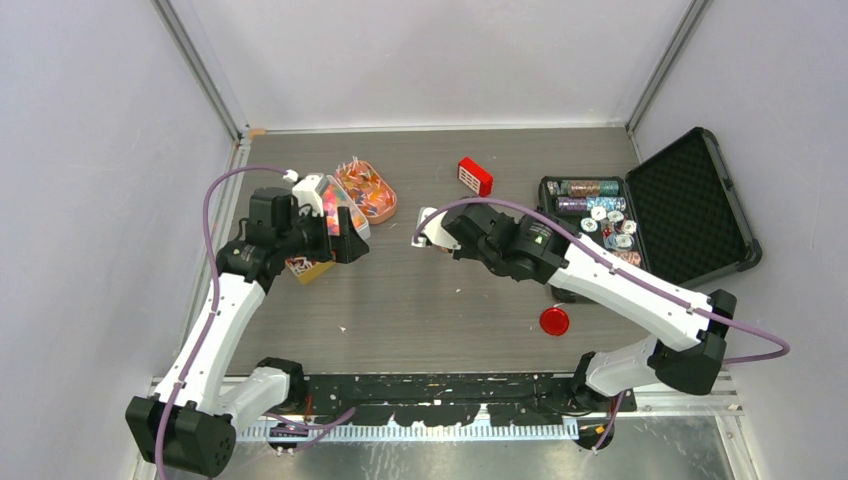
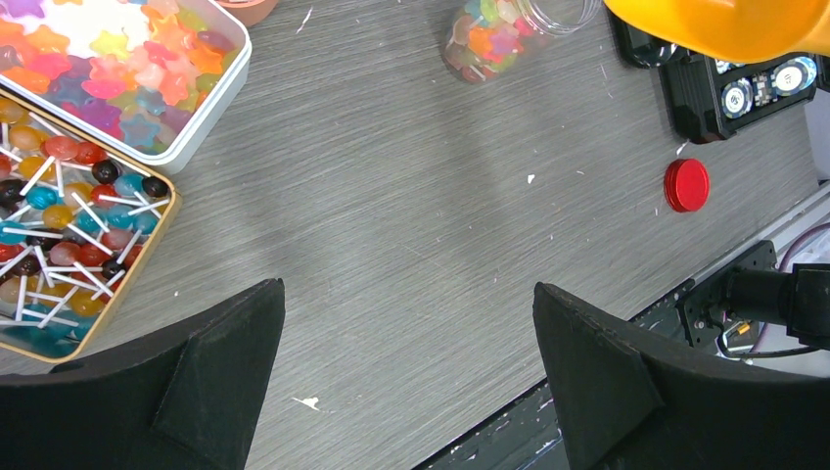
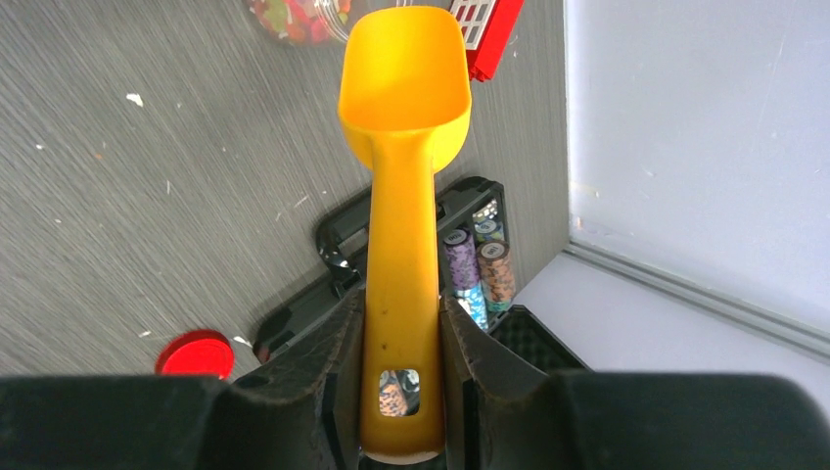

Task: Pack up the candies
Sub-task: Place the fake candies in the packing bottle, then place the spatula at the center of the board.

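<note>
Jaws on the right clamp the yellow scoop (image 3: pixel 403 98); left jaws gape wide above bare table (image 2: pixel 421 255) beside the candies (image 2: pixel 117 78).

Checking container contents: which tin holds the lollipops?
The gold-rimmed tin; its sweets have white sticks. The white tin beside it holds star-shaped gummies without sticks.

Yellow scoop (image 3: pixel 404 88), red lid (image 3: pixel 196 354), multicoloured candies (image 2: pixel 117 69).

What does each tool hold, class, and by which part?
The right tool grips the yellow scoop by its handle, near the end. The left tool is open and holds nothing.
</note>
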You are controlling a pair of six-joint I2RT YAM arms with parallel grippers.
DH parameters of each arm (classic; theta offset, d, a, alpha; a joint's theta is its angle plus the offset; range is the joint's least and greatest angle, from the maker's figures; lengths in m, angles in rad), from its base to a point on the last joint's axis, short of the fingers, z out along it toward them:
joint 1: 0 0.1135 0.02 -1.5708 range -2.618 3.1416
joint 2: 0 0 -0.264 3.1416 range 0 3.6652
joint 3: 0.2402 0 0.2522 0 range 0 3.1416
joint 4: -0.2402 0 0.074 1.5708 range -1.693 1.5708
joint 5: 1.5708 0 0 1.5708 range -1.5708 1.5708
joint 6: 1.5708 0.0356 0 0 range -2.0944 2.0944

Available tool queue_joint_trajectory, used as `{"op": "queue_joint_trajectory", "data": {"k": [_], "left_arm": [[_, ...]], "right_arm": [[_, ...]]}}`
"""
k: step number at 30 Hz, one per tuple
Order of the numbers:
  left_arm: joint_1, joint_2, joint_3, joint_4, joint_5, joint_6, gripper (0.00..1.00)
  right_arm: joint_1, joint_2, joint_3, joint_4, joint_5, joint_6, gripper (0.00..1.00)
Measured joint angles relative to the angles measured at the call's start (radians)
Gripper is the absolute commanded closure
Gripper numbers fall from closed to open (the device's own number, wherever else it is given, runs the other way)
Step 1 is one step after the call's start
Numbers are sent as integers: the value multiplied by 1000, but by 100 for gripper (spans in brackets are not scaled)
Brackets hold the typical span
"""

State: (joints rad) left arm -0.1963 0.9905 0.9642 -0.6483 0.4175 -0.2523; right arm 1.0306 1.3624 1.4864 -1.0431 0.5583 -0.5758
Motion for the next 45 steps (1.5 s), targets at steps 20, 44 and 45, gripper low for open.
{"op": "queue_joint_trajectory", "data": {"k": [20, 44, 45], "left_arm": [[0, -1, 0, -2, -23, 2, 0], [0, -9, 0, -8, -33, 3, 0], [0, -9, 0, -8, -33, 3, 0]], "right_arm": [[11, -32, -32, -45, 232, 311, 100], [-230, 91, -510, 513, 138, 861, 99], [-235, 105, -517, 535, 132, 872, 97]]}}
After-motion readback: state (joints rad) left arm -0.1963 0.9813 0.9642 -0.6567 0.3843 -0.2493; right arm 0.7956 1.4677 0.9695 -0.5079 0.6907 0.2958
